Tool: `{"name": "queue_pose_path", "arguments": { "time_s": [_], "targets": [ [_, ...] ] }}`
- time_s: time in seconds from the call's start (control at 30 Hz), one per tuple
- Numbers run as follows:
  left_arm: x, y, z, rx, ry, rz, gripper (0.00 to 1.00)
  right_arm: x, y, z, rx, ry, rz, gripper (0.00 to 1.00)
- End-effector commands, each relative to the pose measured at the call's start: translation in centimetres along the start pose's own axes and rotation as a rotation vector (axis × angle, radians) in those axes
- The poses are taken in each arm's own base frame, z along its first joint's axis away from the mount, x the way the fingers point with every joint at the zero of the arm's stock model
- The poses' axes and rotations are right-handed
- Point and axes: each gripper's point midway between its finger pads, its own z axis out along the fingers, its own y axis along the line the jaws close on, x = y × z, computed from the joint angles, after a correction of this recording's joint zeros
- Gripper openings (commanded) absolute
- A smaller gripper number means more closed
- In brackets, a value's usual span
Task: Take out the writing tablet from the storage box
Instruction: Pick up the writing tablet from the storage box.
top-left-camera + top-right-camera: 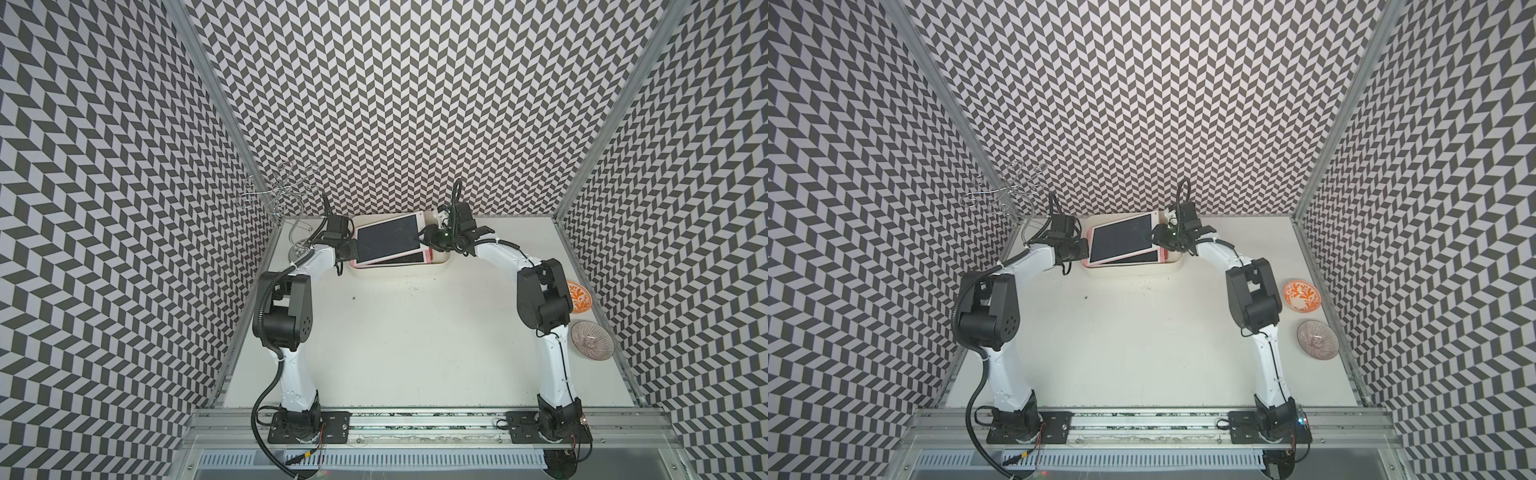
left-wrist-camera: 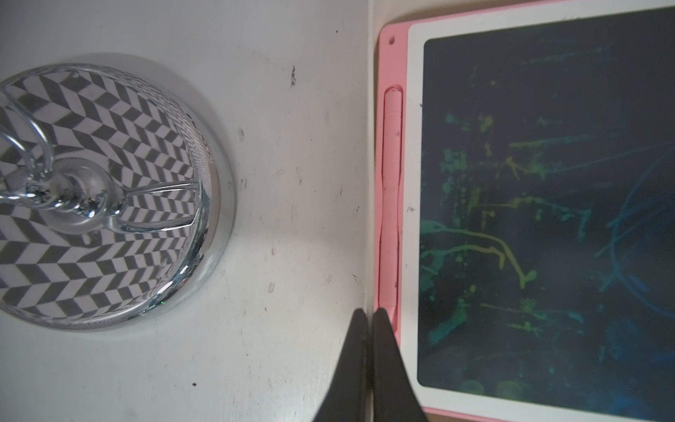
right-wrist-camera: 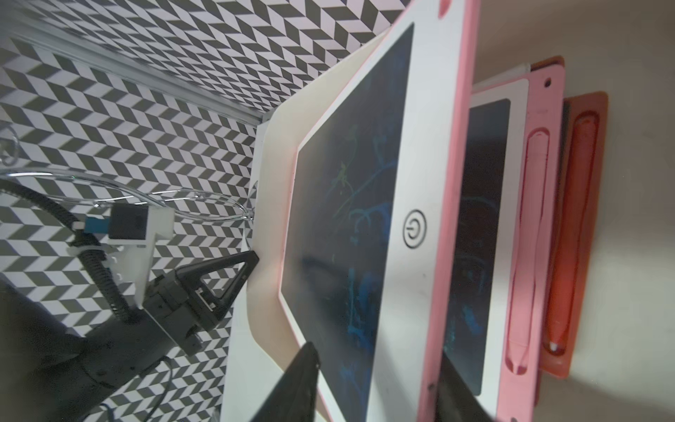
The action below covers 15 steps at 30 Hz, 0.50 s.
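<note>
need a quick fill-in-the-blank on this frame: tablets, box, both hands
1. The writing tablet lying askew in the storage box has a ___ frame.
2. The left hand, beside that tablet's pen slot, has its jaws ___.
3. The right hand has a finger on each side of that tablet's edge; it is the ___ one of the stack.

Missing words: pink; shut; top
</note>
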Motion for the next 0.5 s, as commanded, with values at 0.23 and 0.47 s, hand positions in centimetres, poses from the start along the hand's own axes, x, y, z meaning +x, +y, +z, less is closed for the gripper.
{"name": "queue_pose_path", "arguments": {
  "time_s": [0.23,0.47],
  "targets": [
    [-2.5,-1.5,-1.6,0.044,-0.07,-0.002,0.0,-1.9,4.0,-2.5,-0.126,-0.054,-0.053,0.22],
    [-2.7,-1.4,-1.8,0.041,-0.076,0.0,0.0,-1.7,5.1,-3.3,-0.194,-0.047,-0.031,0.0]
  ]
}}
